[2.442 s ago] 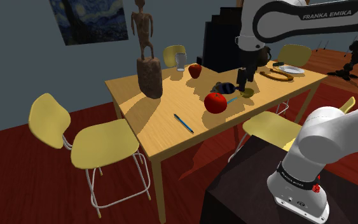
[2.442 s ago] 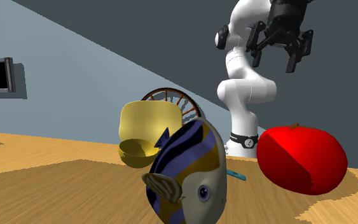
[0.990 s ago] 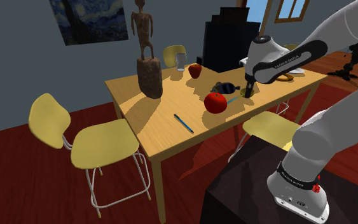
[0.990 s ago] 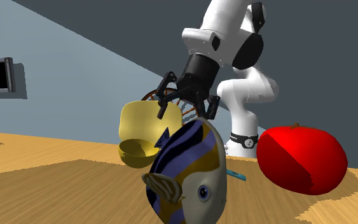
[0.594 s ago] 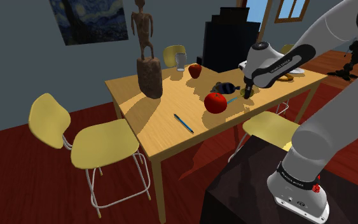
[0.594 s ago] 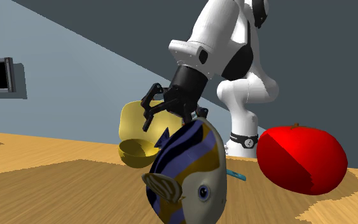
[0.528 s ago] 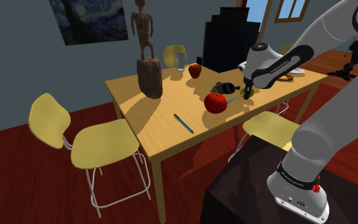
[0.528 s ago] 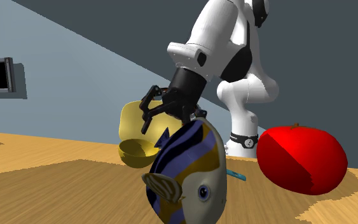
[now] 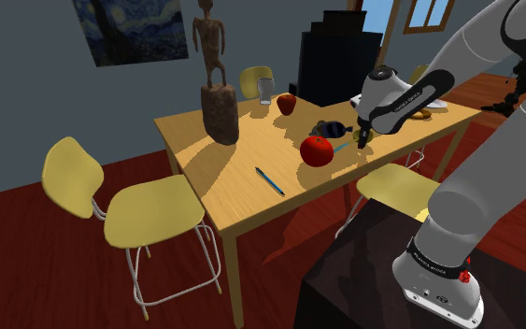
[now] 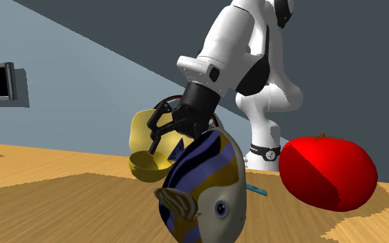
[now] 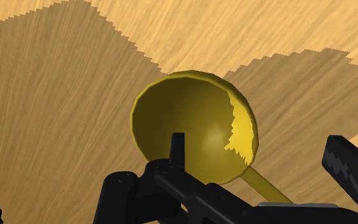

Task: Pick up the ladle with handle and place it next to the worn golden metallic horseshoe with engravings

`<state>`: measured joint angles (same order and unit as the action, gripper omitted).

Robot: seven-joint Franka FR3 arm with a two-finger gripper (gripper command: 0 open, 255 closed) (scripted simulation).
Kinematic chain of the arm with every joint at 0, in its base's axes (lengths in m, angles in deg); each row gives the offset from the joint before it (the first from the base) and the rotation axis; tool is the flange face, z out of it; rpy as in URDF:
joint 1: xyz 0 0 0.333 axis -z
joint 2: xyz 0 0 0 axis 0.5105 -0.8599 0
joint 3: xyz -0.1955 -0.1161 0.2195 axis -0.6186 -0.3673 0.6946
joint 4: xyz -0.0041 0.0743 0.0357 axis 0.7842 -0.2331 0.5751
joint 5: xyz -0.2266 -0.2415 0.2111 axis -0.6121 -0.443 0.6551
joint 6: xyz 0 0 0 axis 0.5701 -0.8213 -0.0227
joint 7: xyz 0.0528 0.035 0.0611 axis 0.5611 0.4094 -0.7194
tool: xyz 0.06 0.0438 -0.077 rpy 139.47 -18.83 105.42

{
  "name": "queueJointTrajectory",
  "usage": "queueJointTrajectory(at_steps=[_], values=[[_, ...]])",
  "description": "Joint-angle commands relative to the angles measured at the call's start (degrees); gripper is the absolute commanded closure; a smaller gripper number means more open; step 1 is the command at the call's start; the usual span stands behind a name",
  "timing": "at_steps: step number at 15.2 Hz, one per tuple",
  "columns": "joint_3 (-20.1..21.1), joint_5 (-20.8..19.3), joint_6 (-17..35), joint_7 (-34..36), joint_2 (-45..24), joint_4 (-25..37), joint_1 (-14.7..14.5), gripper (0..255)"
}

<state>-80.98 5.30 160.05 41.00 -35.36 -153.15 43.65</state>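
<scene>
The ladle (image 11: 193,124) is a dull golden bowl with a thin handle running off toward the gripper's right finger. It lies on the wooden table (image 9: 242,159), near the edge closest to the stand. My gripper (image 11: 171,191) hangs just above the bowl's near rim, its fingers apart and holding nothing. In the second exterior view the gripper (image 10: 159,138) reaches down in front of the yellow ladle bowl (image 10: 143,155). In the shoulder view the gripper (image 9: 362,137) is low over the ladle. The golden horseshoe (image 9: 423,113) lies behind it at the table's far right corner, mostly hidden by the arm.
A red apple-like fruit (image 9: 316,150) and a dark striped fish figurine (image 9: 328,128) sit just left of the ladle. The fish (image 10: 206,190) looms close in the second exterior view. On the table are a blue pen (image 9: 270,180), a wooden statue (image 9: 218,84), a glass (image 9: 265,90). Yellow chairs (image 9: 130,201) surround it.
The arm has swung down and carried the gripper lower, toward the ladle bowl. The fingers have stayed apart, and nothing on the table has moved.
</scene>
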Motion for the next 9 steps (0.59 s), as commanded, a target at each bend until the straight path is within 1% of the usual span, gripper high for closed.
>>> queueJointTrajectory(at_steps=[1, 2, 3, 9], values=[[0.0, 0.0, 0.0, 0.0, 0.0, 0.0, 0.0, 0], [0.0, 0.0, 0.0, 0.0, 0.0, 0.0, 0.0, 0], [0.0, 0.0, 0.0, 0.0, 0.0, 0.0, 0.0, 255], [0.0, 0.0, 0.0, 0.0, 0.0, 0.0, 0.0, 255]])
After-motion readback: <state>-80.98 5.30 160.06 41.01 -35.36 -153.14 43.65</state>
